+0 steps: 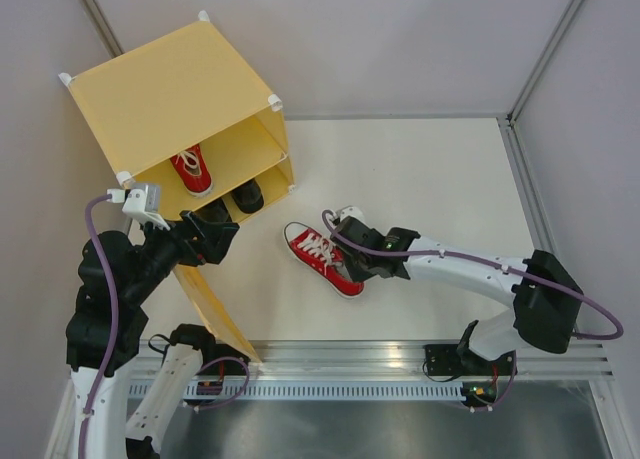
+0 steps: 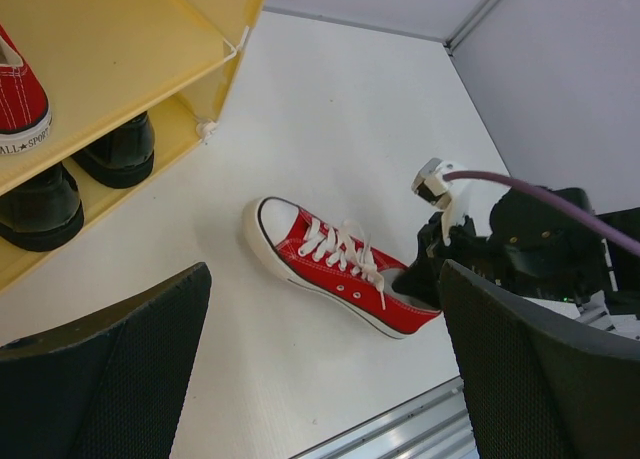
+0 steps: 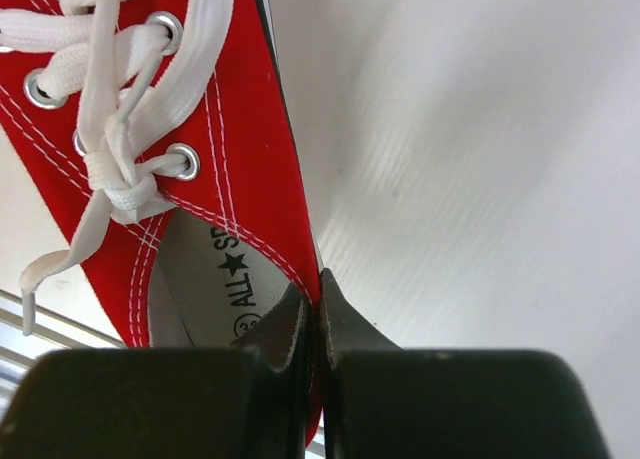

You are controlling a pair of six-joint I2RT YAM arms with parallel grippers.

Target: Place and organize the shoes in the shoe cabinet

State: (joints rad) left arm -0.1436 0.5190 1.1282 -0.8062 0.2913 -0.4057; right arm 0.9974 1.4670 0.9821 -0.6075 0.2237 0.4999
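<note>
A red sneaker (image 1: pixel 322 258) is being lifted off the white table, toe toward the yellow cabinet (image 1: pixel 170 89). My right gripper (image 1: pixel 362 269) is shut on the sneaker's side wall by the heel, one finger inside the shoe (image 3: pixel 230 159) and one outside; the gripper (image 3: pixel 318 309) pinches the canvas. The other red sneaker (image 1: pixel 192 171) stands on the cabinet's upper shelf. Two black loafers (image 1: pixel 247 195) sit on the lower level. My left gripper (image 1: pixel 215 241) is open and empty, just in front of the cabinet. In the left wrist view it (image 2: pixel 325 374) hovers over the table near the sneaker (image 2: pixel 335 264).
The cabinet's door panel (image 1: pixel 215 314) hangs open toward the near edge, under my left arm. A metal rail (image 1: pixel 400 364) runs along the table's front. Grey walls close in the back and right sides. The loafers (image 2: pixel 120 151) and shelf (image 2: pixel 120 49) show in the left wrist view.
</note>
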